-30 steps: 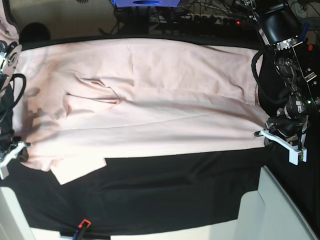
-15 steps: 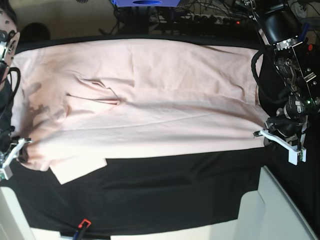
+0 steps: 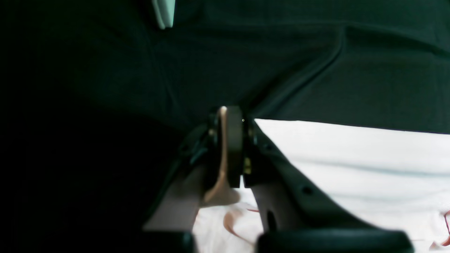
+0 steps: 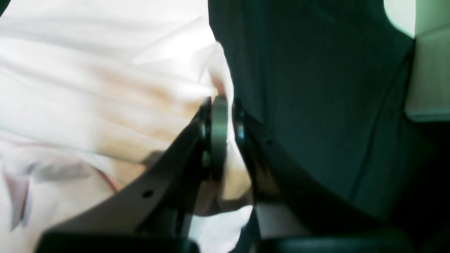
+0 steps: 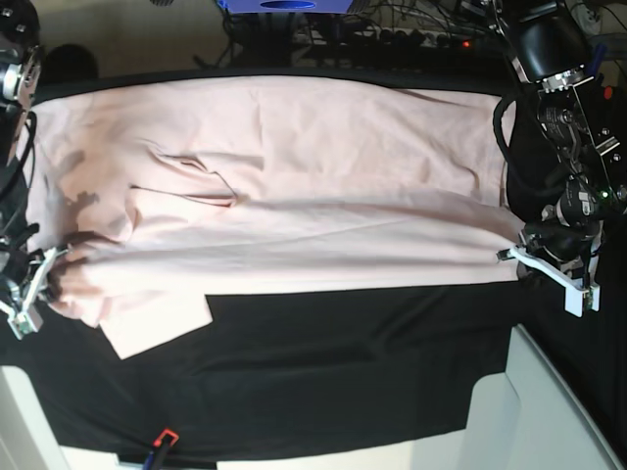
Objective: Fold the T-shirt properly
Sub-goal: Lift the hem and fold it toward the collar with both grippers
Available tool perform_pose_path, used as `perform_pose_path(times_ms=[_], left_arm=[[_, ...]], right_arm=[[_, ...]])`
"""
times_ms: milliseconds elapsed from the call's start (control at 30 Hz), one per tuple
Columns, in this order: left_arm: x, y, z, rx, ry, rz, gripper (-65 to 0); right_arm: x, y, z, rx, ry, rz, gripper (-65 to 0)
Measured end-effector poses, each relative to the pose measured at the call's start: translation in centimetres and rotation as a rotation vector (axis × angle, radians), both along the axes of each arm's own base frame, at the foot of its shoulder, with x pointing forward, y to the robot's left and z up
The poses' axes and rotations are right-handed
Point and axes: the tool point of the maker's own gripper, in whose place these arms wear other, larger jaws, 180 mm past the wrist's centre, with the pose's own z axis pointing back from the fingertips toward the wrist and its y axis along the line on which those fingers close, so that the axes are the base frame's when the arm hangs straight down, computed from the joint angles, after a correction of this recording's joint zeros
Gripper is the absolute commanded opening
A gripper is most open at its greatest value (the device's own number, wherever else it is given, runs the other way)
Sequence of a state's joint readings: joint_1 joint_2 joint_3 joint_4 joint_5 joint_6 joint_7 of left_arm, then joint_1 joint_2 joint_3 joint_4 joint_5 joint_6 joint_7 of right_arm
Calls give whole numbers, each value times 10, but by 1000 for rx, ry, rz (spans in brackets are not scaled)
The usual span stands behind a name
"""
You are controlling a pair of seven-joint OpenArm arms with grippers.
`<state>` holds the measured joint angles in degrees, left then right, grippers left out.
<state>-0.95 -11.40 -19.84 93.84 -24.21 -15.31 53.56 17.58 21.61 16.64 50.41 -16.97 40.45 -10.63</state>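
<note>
The pale pink T-shirt (image 5: 294, 186) lies spread plain side up across the black table cloth (image 5: 343, 362), with a sleeve flap at its lower left. At the shirt's right front corner my left gripper (image 5: 511, 257) is shut on the fabric; the left wrist view shows a strip of the T-shirt (image 3: 351, 161) pinched between the fingers of the left gripper (image 3: 230, 119). On the left edge my right gripper (image 5: 49, 262) is shut on the shirt's front corner. In the right wrist view the T-shirt (image 4: 88, 88) bunches up between the fingers of the right gripper (image 4: 221, 102).
A white block (image 5: 534, 416) stands at the front right of the table. An orange-and-blue tool (image 5: 162, 441) lies at the front edge. Cables and a blue box (image 5: 289, 6) sit behind the table.
My right gripper has moved slightly inward with the shirt's left front corner, bunching the fabric there. The left gripper has stayed nearly in place with its corner.
</note>
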Motion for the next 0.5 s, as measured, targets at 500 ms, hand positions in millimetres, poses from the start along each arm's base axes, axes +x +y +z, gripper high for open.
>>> perform_pose_path(times_ms=[500], left_arm=[[1,3,3,10,-4,3,-650]], right_arm=[[17,7,20,17,-52,-37,-650]])
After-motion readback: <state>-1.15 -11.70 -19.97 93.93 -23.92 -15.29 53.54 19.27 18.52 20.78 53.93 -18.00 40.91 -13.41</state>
